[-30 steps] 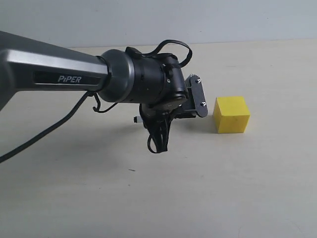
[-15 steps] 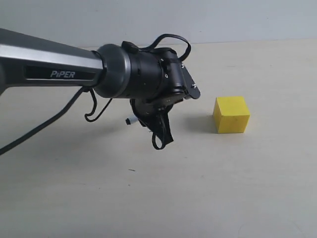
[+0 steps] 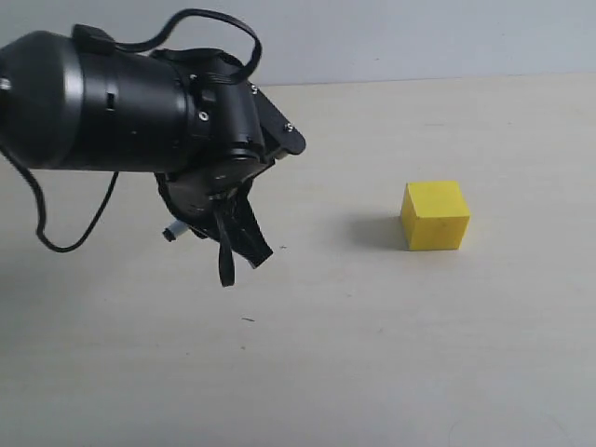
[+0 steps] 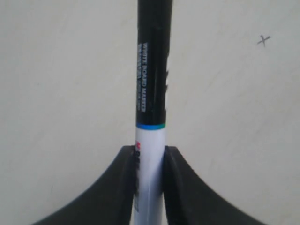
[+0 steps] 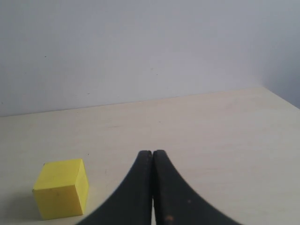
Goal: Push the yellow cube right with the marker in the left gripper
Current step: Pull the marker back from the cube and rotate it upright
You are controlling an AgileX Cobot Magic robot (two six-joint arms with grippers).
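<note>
Now my left gripper (image 3: 240,250) is clamped on the marker (image 4: 152,93) by its white barrel, black cap jutting ahead. The yellow cube (image 3: 435,216) sits on the table (image 3: 372,372) well off to my right, untouched, so I judge the tip must cross that gap rightward. My right gripper (image 5: 152,157) is pinched closed, empty

Left arm (image 3: 102,102) reaching in from the left of the exterior view, bulky black wrist foremost, left gripper (image 4: 150,157) angled downward, its black fingers (image 4: 117,187) clamped on the white barrel of a marker (image 4: 152,93), right gripper (image 5: 152,157) with jaws pressed together.
</note>
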